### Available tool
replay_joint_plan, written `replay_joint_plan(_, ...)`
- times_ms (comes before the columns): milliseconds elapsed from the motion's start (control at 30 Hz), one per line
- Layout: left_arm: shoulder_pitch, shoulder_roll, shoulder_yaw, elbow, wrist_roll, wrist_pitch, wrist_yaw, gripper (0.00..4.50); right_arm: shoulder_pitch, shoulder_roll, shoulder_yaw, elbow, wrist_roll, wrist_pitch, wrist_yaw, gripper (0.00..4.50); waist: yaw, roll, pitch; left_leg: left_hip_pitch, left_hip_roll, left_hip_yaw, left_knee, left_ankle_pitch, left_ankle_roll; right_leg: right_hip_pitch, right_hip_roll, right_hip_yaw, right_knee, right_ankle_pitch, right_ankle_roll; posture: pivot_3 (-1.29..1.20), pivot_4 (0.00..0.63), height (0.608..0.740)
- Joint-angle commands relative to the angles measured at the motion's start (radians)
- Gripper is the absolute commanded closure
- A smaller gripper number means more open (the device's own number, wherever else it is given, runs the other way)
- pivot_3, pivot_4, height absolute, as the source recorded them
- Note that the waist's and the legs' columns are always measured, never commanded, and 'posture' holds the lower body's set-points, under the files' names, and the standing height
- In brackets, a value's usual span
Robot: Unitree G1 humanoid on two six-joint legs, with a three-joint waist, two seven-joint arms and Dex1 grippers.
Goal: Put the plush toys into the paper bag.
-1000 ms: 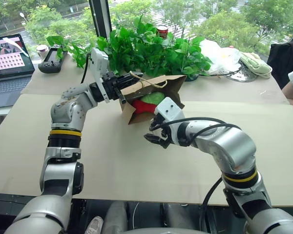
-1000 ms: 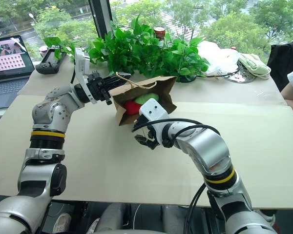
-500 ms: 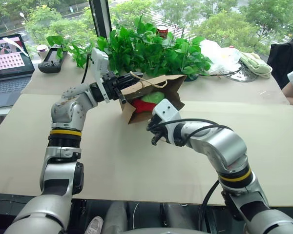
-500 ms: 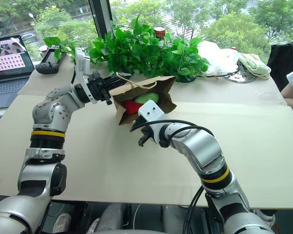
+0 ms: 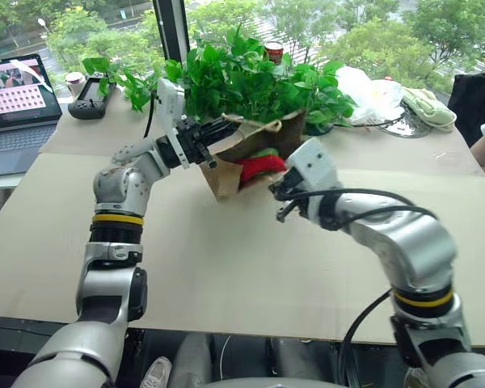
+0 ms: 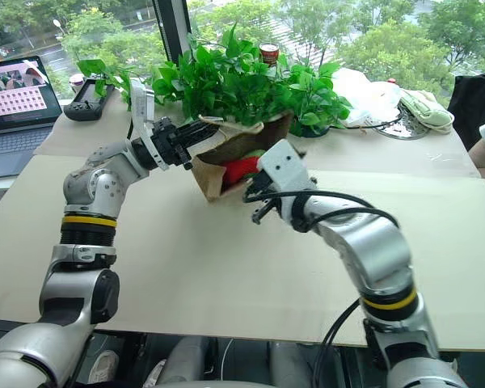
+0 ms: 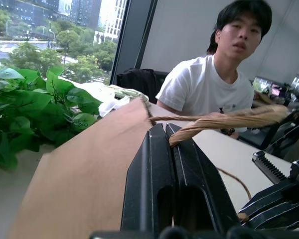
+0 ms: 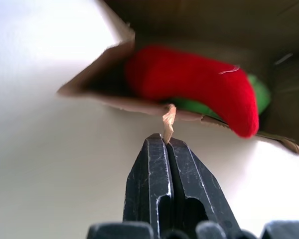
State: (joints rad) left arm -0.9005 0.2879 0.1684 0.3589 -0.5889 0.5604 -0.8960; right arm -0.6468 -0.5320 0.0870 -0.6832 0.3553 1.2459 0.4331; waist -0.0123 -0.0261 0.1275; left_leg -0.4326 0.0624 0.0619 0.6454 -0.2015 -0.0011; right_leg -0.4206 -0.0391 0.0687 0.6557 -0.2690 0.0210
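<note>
Raised since before, right gripper (image 6: 255, 208) pinches paper bag (image 6: 226, 153) handle; left gripper (image 5: 211, 136) clamps its other handle beside plants (image 5: 250, 77).

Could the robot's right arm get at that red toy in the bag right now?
Probably not without letting go first. The red toy lies in the open mouth of the paper bag, right in front of the right gripper with nothing between them, but its jaws are shut on a tan string handle.
</note>
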Motion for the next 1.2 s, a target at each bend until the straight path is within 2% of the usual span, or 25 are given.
replay_joint_plan(33,0.027,-0.05,0.048,-0.122,-0.089,0.077,0.094,4.5,-0.041,-0.04,-0.075,-0.074,0.037,0.004,0.024,4.47,-0.004,0.0,0.0,0.0,0.0,0.0,0.0,0.0,0.0,0.0,0.0,0.0,0.0,0.0,0.0,0.0,0.15,0.713)
replay_joint_plan(200,0.118,-0.096,0.048,-0.226,-0.128,0.13,0.176,4.5,-0.042,-0.075,-0.052,-0.079,0.062,0.044,0.028,4.47,-0.008,0.0,0.0,0.003,0.0,0.0,0.0,0.0,0.0,0.0,0.0,0.001,0.0,0.0,0.0,0.0,0.15,0.713)
replay_joint_plan(367,0.184,-0.086,0.014,-0.246,-0.105,0.126,0.186,4.5,-0.018,-0.088,0.024,-0.054,0.054,0.043,0.011,4.47,-0.004,0.0,0.0,0.004,0.0,0.0,0.0,0.0,0.0,0.001,0.0,0.001,-0.001,0.0,0.0,0.0,0.15,0.713)
replay_joint_plan(500,0.186,-0.081,0.01,-0.226,-0.102,0.119,0.184,4.5,-0.026,-0.056,0.075,-0.006,0.033,0.028,-0.019,4.47,-0.003,0.0,0.0,0.004,-0.001,0.0,0.0,0.001,0.0,0.001,0.0,0.001,-0.001,0.0,0.0,0.0,0.15,0.713)
replay_joint_plan(700,0.152,-0.068,0.02,-0.216,-0.135,0.143,0.165,4.5,-0.048,-0.037,0.079,0.028,0.015,0.009,-0.049,4.47,-0.002,0.0,0.0,0.003,-0.001,0.0,0.0,0.001,0.0,0.001,0.0,0.001,-0.001,0.0,0.0,0.0,0.15,0.713)
replay_joint_plan(733,0.151,-0.063,0.02,-0.223,-0.146,0.152,0.154,4.21,-0.051,-0.041,0.077,0.031,0.008,0.003,-0.054,4.5,-0.002,0.0,0.0,0.003,-0.001,0.0,0.0,0.001,0.0,0.001,0.0,0.001,-0.001,0.0,0.0,0.0,0.15,0.713)
replay_joint_plan(833,0.15,-0.05,0.036,-0.256,-0.223,0.219,0.121,3.41,-0.052,-0.055,0.056,0.033,0.003,-0.007,-0.052,3.65,-0.003,0.0,0.0,0.003,-0.001,0.0,0.0,0.001,0.0,0.001,0.0,0.001,-0.001,0.0,0.0,0.0,0.15,0.713)
replay_joint_plan(933,0.149,-0.03,0.03,-0.274,-0.245,0.252,0.11,2.25,-0.057,-0.052,0.009,0.025,0.016,-0.003,-0.046,2.59,-0.003,0.0,0.0,0.003,-0.001,0.0,0.0,0.001,0.0,0.001,0.0,0.001,-0.001,0.0,0.0,0.0,0.15,0.713)
replay_joint_plan(1033,0.153,0.013,0.036,-0.315,-0.275,0.299,0.096,1.07,-0.073,-0.036,-0.108,0.001,0.067,-0.014,-0.019,1.56,-0.003,0.0,0.0,0.003,-0.001,0.0,0.0,0.001,0.0,0.001,0.0,0.001,-0.001,0.0,0.0,0.0,0.15,0.713)
replay_joint_plan(1133,0.151,0.04,0.051,-0.327,-0.292,0.32,0.106,0.98,-0.07,-0.024,-0.188,-0.018,0.119,-0.019,0.008,0.49,-0.002,0.0,0.0,0.003,-0.001,0.0,0.0,0.001,0.0,0.001,0.0,0.001,-0.001,0.0,0.0,0.0,0.15,0.713)
replay_joint_plan(1200,0.164,0.082,0.064,-0.34,-0.296,0.331,0.107,0.98,-0.061,-0.023,-0.291,-0.042,0.197,-0.016,0.056,0.03,-0.002,0.0,0.0,0.003,-0.001,0.0,0.0,0.001,0.0,0.001,0.0,0.001,-0.001,0.0,0.0,0.0,0.15,0.713)
